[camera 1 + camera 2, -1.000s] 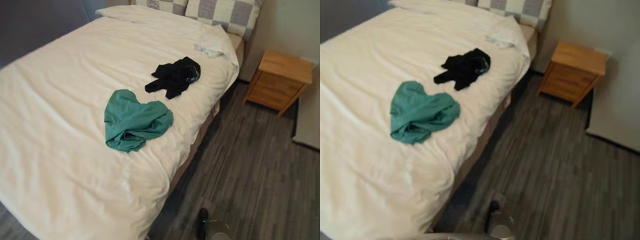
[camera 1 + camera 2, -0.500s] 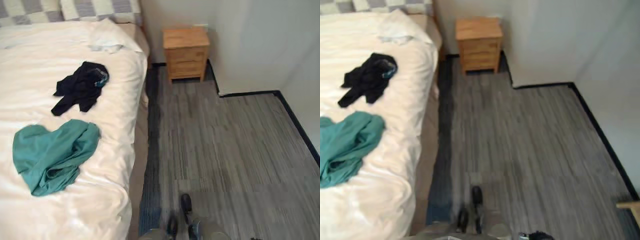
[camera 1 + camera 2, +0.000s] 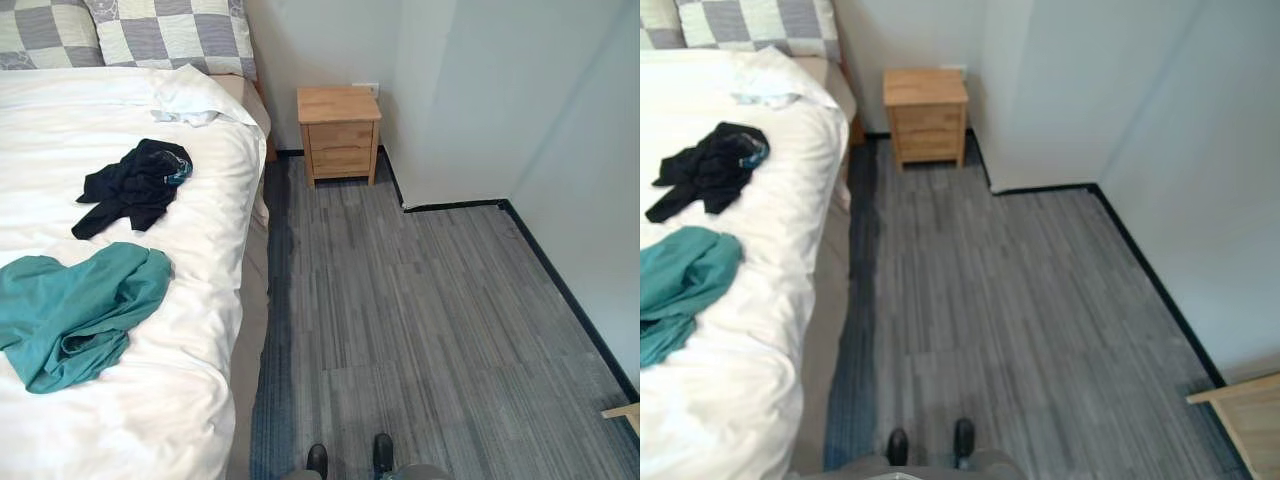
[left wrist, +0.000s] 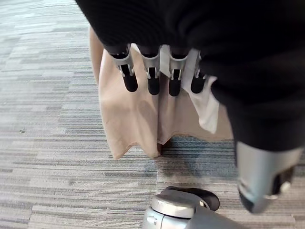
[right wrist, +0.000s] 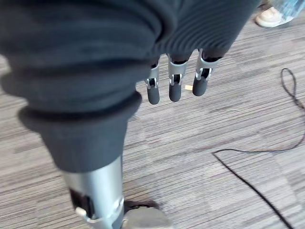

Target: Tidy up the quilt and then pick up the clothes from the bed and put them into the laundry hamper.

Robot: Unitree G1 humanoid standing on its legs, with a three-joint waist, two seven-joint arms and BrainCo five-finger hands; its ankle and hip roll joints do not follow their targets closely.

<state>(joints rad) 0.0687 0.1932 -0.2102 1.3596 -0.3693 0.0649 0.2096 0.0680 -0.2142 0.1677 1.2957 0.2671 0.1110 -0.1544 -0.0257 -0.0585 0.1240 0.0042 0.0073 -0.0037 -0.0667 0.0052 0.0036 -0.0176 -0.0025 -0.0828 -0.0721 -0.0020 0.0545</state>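
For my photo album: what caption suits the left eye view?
Teal garment and black garment lie apart on the white quilt, wooden nightstand beyond.

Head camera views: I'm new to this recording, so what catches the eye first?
A crumpled teal garment and a bunched black garment lie apart on the white quilt, the black one nearer the checked pillows. A light wooden nightstand stands on the grey floor beside the bed's head.
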